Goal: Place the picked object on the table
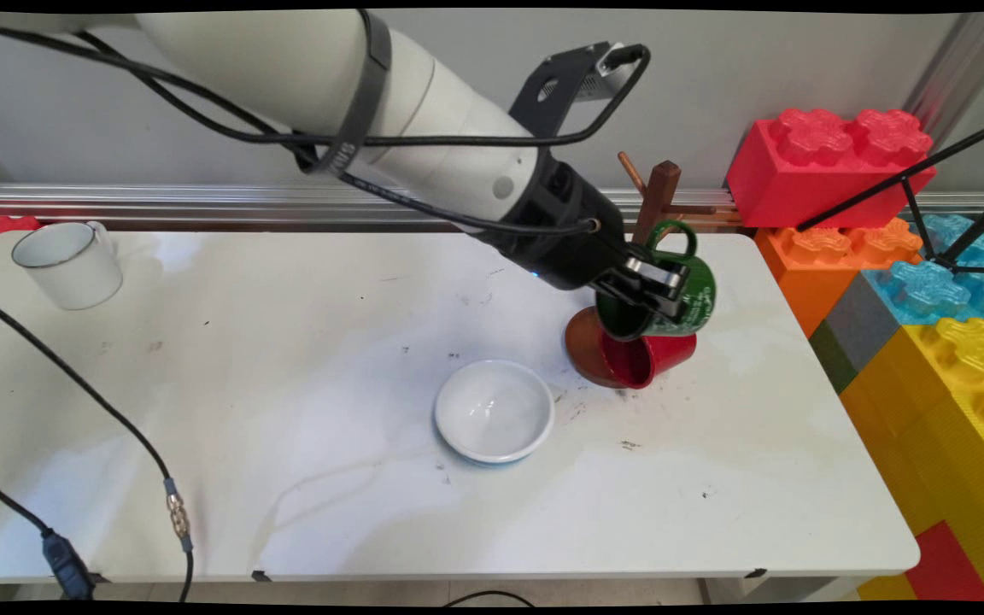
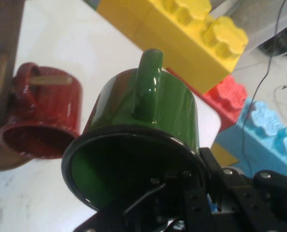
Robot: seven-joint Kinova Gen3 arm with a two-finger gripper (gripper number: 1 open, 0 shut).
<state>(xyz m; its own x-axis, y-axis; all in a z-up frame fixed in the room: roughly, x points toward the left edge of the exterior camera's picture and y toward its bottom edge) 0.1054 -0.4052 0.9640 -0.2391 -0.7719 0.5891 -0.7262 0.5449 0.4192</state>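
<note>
The black two-finger hand (image 1: 647, 290) grips a glossy dark green mug (image 1: 671, 299) by its rim, one finger inside the mouth and the other against the outer wall, so the hand is closed on the green mug. The mug is tipped on its side, clear of the white bench (image 1: 287, 478), with its looped handle (image 1: 674, 239) pointing away from the hand and upward. In the hand view the mug's dark open mouth (image 2: 128, 169) faces the camera just above the linkage, and the handle (image 2: 148, 82) runs up the middle of the mug's wall.

Just beyond the green mug stands a brown wooden mug tree (image 1: 658, 196), its post and pegs rising behind the handle. Right below the held mug, a shiny red mug (image 1: 650, 359) hangs on its side from a lower peg, over the tree's round brown base (image 1: 584, 346). In the hand view the red mug (image 2: 41, 121) sits to the left of the green one, a wooden peg (image 2: 49, 80) passing through its handle.

Nearer the camera than the hand, a shallow white ceramic bowl (image 1: 494, 410) rests upright on the bench, apart from the tree. Well away behind the arm, at the bench's far corner, stands a white enamel cup (image 1: 69, 265). Past the bench's edge beyond the hand are stacked giant toy building blocks (image 1: 928, 282) in red, orange, blue and yellow.
</note>
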